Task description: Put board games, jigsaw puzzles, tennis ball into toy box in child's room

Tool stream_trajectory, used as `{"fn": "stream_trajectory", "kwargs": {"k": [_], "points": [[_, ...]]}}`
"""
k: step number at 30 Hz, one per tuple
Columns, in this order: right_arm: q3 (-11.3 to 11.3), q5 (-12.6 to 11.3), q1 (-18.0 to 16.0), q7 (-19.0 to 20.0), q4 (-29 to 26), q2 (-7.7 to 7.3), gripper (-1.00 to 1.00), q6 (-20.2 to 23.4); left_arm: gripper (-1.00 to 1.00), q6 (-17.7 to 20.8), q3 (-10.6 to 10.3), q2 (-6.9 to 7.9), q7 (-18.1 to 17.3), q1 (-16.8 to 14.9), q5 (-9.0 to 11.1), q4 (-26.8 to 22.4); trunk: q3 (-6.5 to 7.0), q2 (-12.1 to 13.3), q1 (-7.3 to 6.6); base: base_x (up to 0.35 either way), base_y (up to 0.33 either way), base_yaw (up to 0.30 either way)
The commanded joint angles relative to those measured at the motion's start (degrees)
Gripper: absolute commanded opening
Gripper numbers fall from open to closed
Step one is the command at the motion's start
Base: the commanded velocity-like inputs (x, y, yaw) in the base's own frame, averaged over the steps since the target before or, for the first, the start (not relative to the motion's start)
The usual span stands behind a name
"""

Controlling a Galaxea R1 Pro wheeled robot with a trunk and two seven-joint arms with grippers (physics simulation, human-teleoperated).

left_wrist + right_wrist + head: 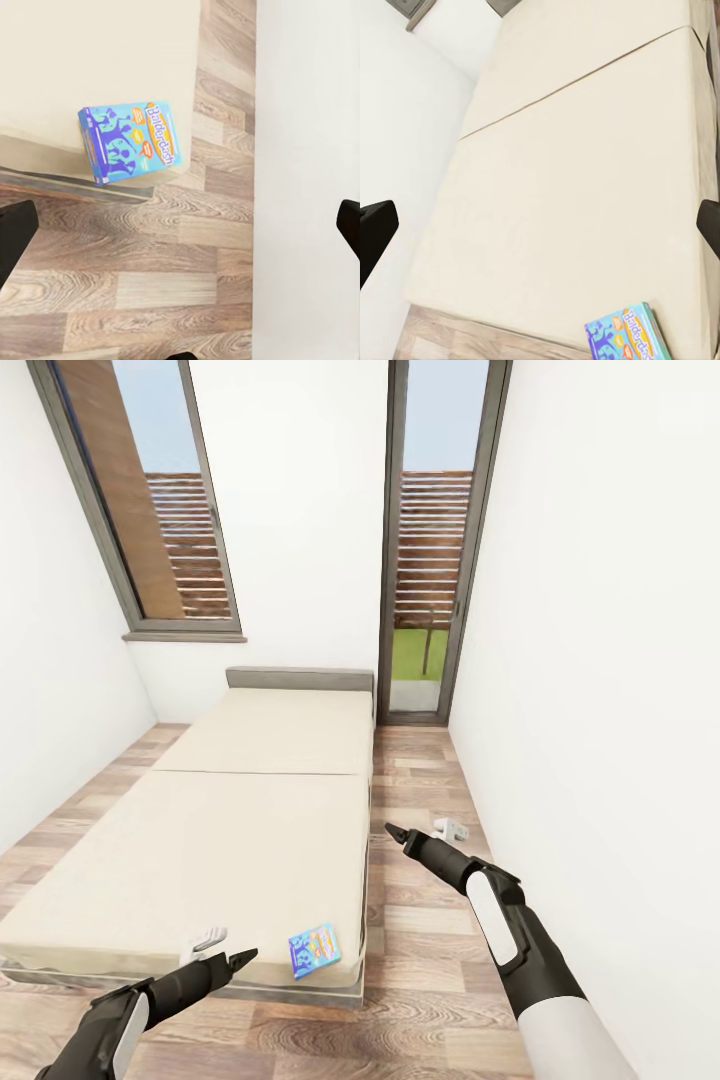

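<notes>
The blue board game (315, 950) lies flat on the bed (200, 840), at the near corner on the robot's right side. In the head view it sits just to the right of the left claw (246, 956) and a little past its tip. It is close to that claw but not touching it. The box is turned a bit, so its long side runs slanted across the corner of the cream mattress. The left claw looks pressed to a point here, over the front edge of the bed. The right claw (392, 833) is well apart from the box, over the wood floor (420, 980) beside the bed. It also looks like a narrow point, and I cannot tell from here how wide it is.

In the left wrist view, the blue board game (129, 142) lies ahead of the claw. The claw's two dark fingers (13, 236) sit far apart at the picture's edges, so this claw is spread and holds nothing. The box's long side runs across the view, and a corner hangs over the mattress edge.

In the right wrist view, the board game (628, 334) shows at the bed's corner. This claw's fingers (375, 232) are spread wide too, holding nothing.
</notes>
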Motion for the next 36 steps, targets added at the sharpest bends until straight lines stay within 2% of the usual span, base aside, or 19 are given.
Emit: {"fn": "stream_trajectory", "kwargs": {"k": [1,4,13,29,32,36], "points": [[-0.1,-0.3,0.0,0.0,-0.1,0.03,1.0,0.4,1.0,0.4,0.2,-0.04,-0.3,-0.1,-0.1,0.0,-0.3,-0.5,0.25,0.0,0.0,0.0],[-0.1,-0.3,0.0,0.0,-0.3,0.03,1.0,0.4,1.0,0.2,0.2,-0.08,-0.3,-0.1,-0.2,0.3,-0.84,-1.7,0.91,0.0,0.0,0.0],[-0.1,-0.2,0.0,-0.1,-0.4,-0.01,1.0,0.7,1.0,-3.7,0.2,-0.34,-0.4,-0.1,0.2,5.4,-2.45,-5.3,2.89,0.0,0.0,0.0],[-0.1,-0.3,0.0,0.1,-0.4,0.03,1.0,0.6,1.0,-3.4,0.8,0.07,-1.8,0.0,0.7,9.0,-5.33,-11.8,6.4,0.0,0.0,0.0],[-0.1,-0.4,0.0,0.1,-0.3,0.03,1.0,0.5,1.0,-1.4,0.9,0.17,-3.9,-0.1,1.4,9.1,-5.86,-13.0,7.06,0.0,0.0,0.0],[-0.2,-0.7,0.0,0.2,-0.3,-0.02,1.0,0.5,1.0,3.9,1.1,0.34,-10.7,-0.1,3.8,9.1,-6.58,-14.6,7.94,0.0,0.0,0.0]]}}
